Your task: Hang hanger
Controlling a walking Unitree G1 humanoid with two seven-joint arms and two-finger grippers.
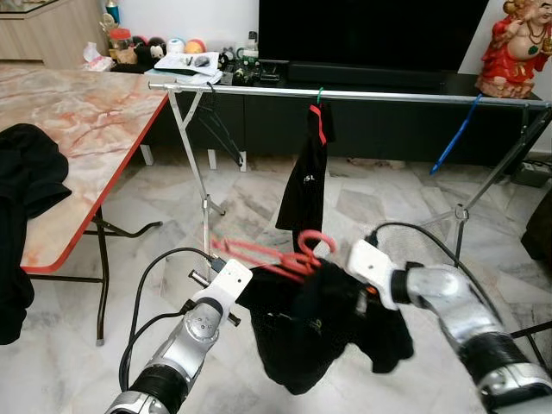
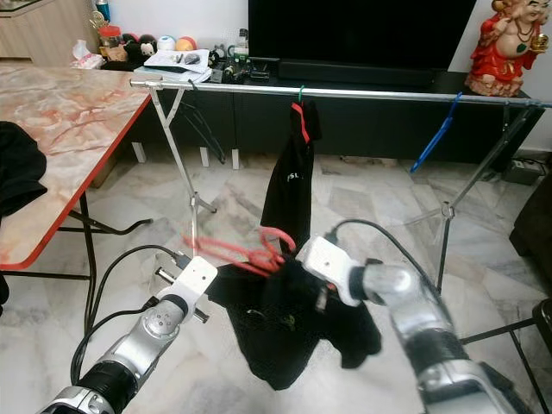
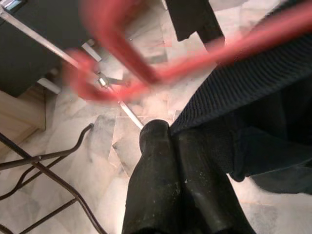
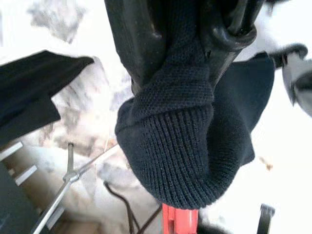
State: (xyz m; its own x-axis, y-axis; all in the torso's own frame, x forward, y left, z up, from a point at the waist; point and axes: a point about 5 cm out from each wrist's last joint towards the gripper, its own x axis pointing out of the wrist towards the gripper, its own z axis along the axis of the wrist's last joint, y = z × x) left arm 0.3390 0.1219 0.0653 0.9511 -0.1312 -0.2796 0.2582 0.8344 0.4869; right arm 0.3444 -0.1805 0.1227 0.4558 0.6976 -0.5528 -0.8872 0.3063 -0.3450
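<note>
Hanger: the red hanger sits low between my two arms, near me, well below and short of the rail; its hook curls upward, so it can catch the rail once raised.
Garment: a black garment is draped on the hanger and sags beneath it, which is why both arms carry the load.
Left gripper: fingers pressed together on the garment's left edge, the hanger's arm just beyond the tips.
Right gripper: fingers clamped on a bunched knit fold of the garment, keeping the right side up.
Rail: it spans the far side, left to right; a black top on a green hook hangs mid-rail, a blue hanger further right.
Likely spot: I judge the open stretch left of the black top the natural place.
Table: a marble-patterned table stands at left.
</note>
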